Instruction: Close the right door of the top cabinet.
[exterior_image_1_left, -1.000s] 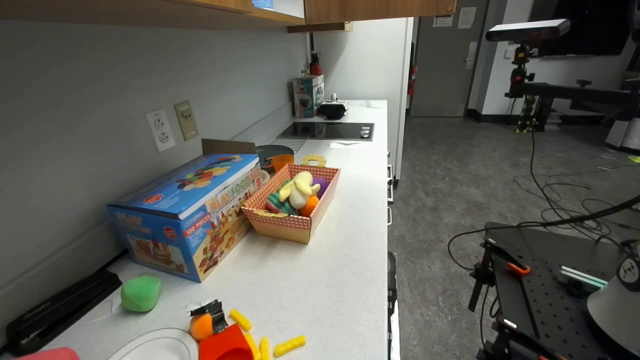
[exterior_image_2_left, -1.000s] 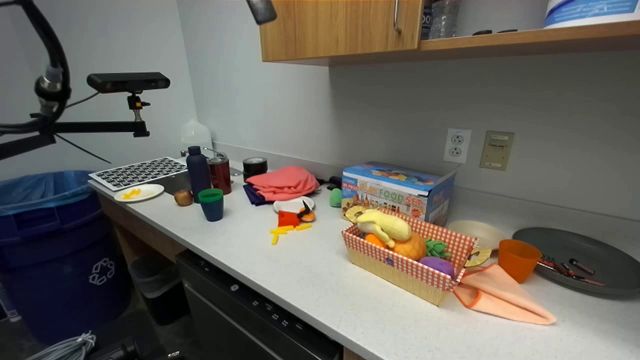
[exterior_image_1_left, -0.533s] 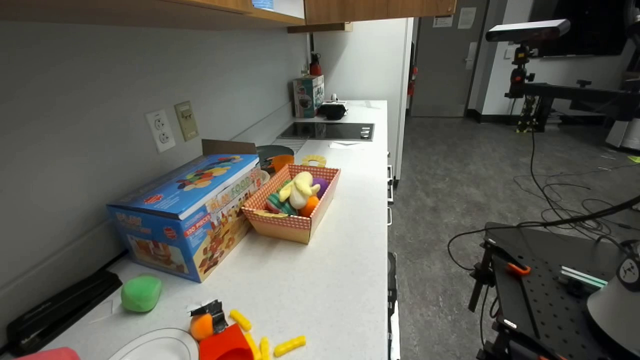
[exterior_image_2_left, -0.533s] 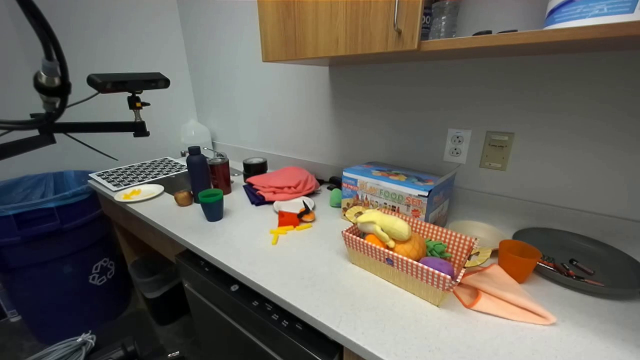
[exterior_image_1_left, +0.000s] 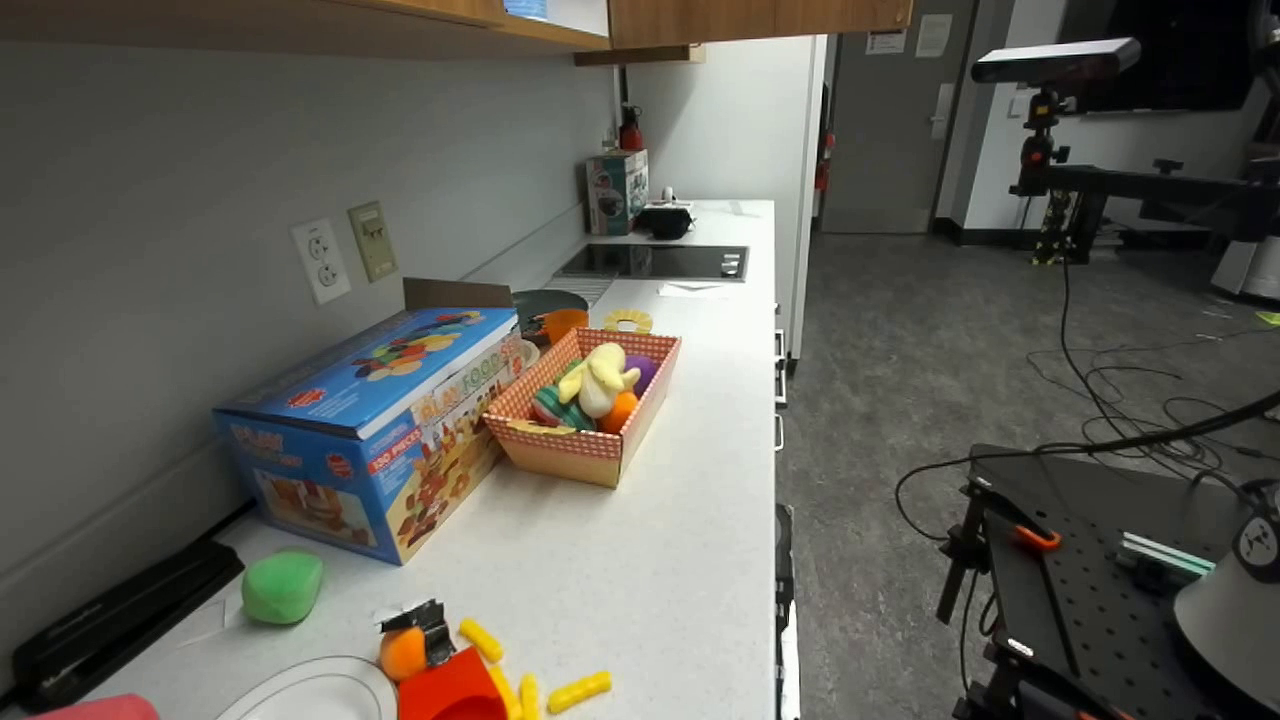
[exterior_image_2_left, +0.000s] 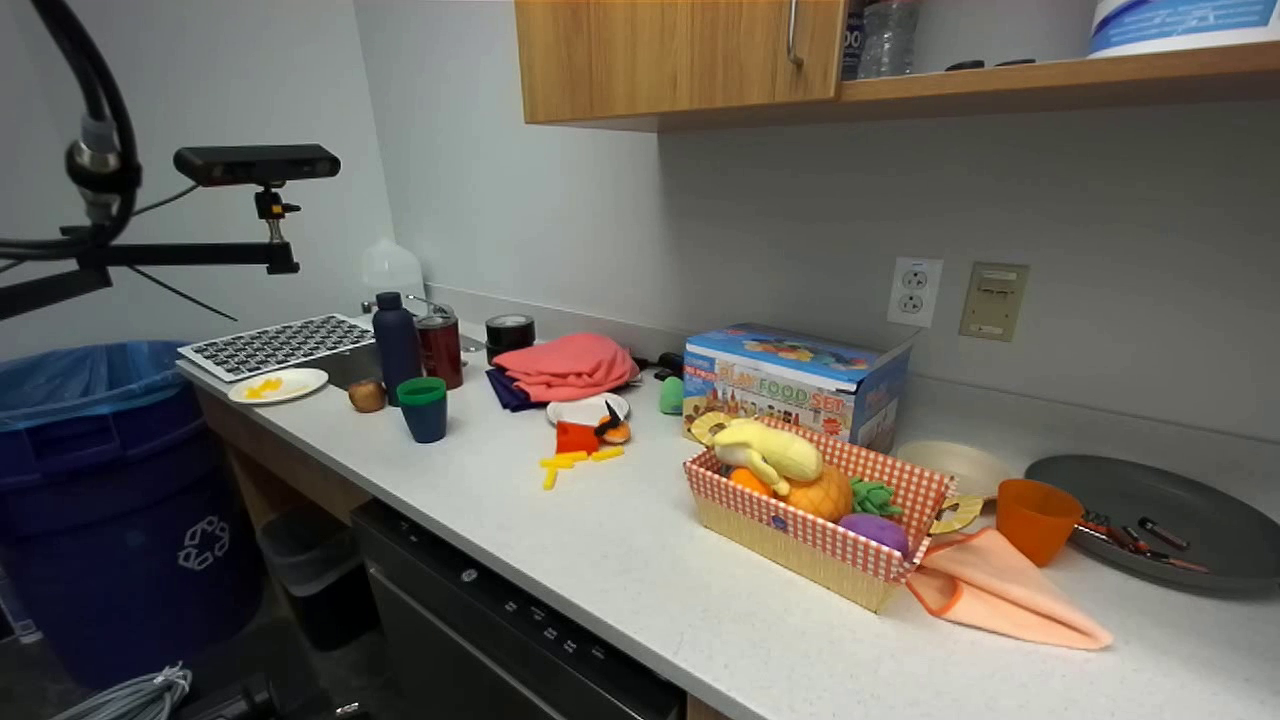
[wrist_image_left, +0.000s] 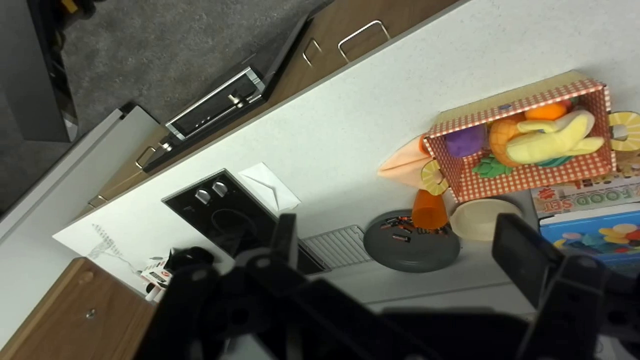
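Pincer (wrist_image_left: 398, 235) spread wide, right door (exterior_image_1_left: 845, 14) jutting out at far end of top cabinet (exterior_image_1_left: 250, 25), free edge reaching right past countertop (exterior_image_1_left: 690, 520), over gray floor (exterior_image_1_left: 890, 330)

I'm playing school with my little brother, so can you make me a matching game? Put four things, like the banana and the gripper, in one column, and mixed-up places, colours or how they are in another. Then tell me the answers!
Things:
1. banana
2. gripper
3. right cabinet door
4. recycling bin

Matches:
A. swung open
B. dark blue
C. in the basket
D. spread apart, holding nothing

Right pairs: 1-C, 2-D, 3-A, 4-B.
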